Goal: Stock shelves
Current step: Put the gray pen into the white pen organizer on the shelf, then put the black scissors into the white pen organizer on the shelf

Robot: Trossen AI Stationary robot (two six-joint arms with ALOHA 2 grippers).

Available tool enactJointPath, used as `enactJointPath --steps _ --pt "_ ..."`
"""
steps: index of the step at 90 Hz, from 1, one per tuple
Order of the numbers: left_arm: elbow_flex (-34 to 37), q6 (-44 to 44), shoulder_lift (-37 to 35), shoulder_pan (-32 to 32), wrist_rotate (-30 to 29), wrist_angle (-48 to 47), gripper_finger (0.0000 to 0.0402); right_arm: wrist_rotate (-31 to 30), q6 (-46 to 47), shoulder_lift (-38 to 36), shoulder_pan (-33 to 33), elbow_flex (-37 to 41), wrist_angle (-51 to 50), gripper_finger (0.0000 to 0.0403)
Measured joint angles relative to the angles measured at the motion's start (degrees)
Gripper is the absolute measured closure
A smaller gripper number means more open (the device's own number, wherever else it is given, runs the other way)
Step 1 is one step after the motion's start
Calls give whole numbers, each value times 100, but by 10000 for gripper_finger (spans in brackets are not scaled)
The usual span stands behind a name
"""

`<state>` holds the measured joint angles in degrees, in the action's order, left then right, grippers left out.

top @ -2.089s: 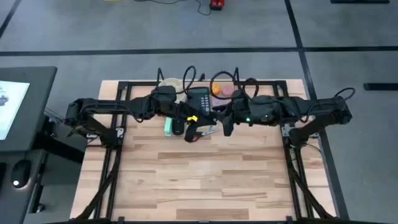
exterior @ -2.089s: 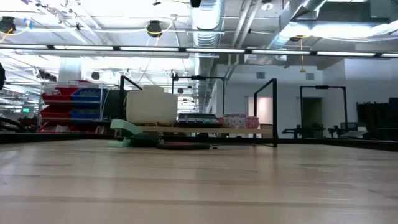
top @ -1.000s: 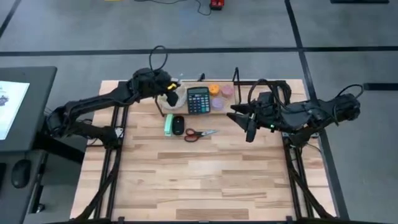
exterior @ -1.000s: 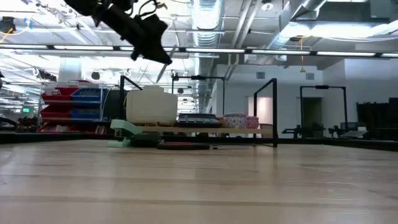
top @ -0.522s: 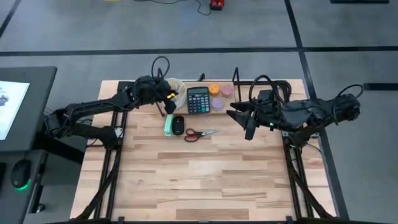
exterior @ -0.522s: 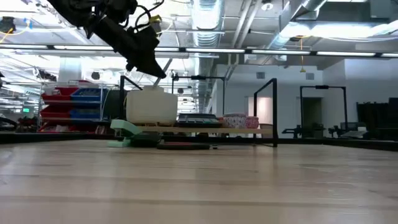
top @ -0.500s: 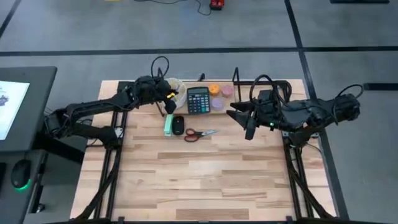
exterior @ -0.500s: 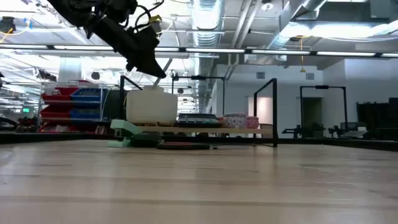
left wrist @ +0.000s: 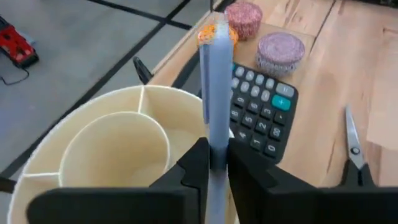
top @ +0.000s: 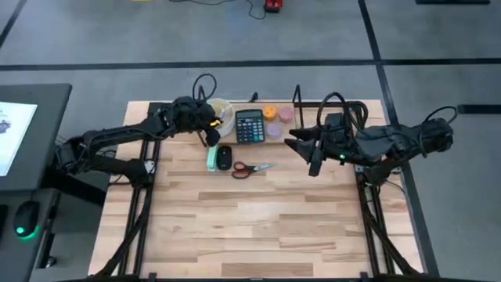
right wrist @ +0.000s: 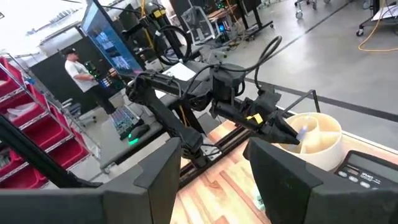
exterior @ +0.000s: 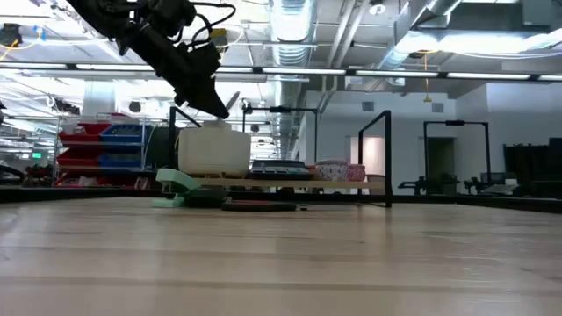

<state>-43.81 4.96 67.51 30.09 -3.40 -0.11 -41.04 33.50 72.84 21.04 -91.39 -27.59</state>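
A low wooden rack with thin black end posts stands at the far edge of the table, about the middle of its width.

Going left to right, the rack already holds a round cream organiser cup with inner dividers, then a black calculator, then three small frilled cups, one orange and two pinkish. The left gripper hangs just over the organiser cup, its fingers clamped on a pale blue-grey pen held upright above the dividers. The pen looks about to go in, so this step seems nearly done.

On the table just in front of the rack, not yet stocked, lie a green stapler, a black computer mouse and red-handled scissors. By that count the task looks roughly half done.

Further right, the right gripper waits over the table beside the rack's right end, fingers spread wide and holding nothing.

The tabletop is pale butcher-block wood on a black frame. Around it is grey floor marked with dark lines, and a screen sits at the far left. Beyond the table lies an open workshop with red and blue bins, ceiling ducts and a person standing far off.
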Motion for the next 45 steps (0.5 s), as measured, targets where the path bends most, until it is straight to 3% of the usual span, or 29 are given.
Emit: enactJointPath --steps 27,45 --pt "-22 274 -21 0 5 -41 283 14 1 0 2 0 0 223" --pt "-328 429 -184 0 -118 -50 263 33 0 0 1 0 -3 223"
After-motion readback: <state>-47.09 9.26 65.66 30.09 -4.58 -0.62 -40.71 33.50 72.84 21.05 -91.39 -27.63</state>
